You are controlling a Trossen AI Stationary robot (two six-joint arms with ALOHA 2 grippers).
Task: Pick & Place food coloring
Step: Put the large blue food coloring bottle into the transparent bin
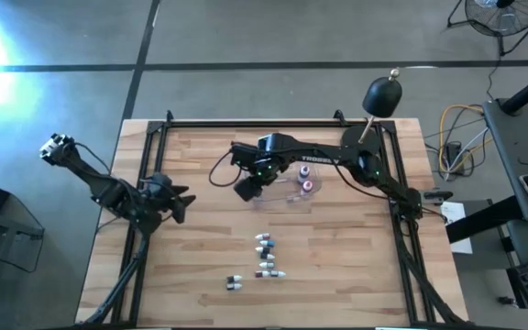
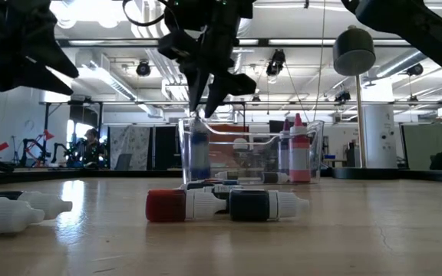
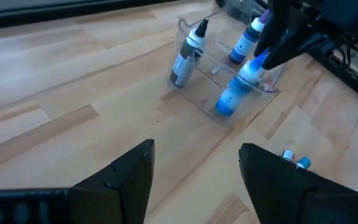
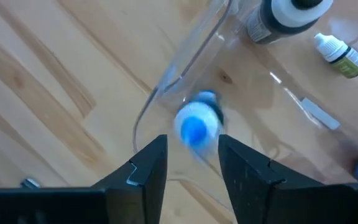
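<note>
The right hand [image 1: 248, 187] hangs over the near-left corner of the clear tub [image 3: 194, 99] in the middle of the counter [image 1: 200, 266]. In the right wrist view its fingers [image 4: 143, 171] stand a little apart, with a blue bottle [image 4: 197, 126] just beyond their tips, inside the tub wall. The left wrist view shows that bottle [image 3: 236, 93] tilted, with the right hand's fingertips at its cap; whether they grip it or have let go, I cannot tell. In the low view the blue bottle [image 2: 199, 153] stands at the tub's left side, under the hand [image 2: 206, 96].

Other bottles already stand in the tub: a dark one with a white cap [image 3: 187, 53], a purple-capped one [image 3: 248, 37], and a pink one [image 2: 300, 153]. A small greenish dropper [image 4: 340, 53] lies flat on the tub floor.

More food coloring [image 1: 266, 257] lies on the counter nearer the front edge, in a loose row, with two more [image 1: 234, 282] to its left. In the low view a red bottle [image 2: 183, 205] and a dark one [image 2: 267, 205] lie end to end.

The left hand [image 1: 177, 203] waits at the counter's left, its fingers [image 3: 120, 180] wide apart and holding nothing.
</note>
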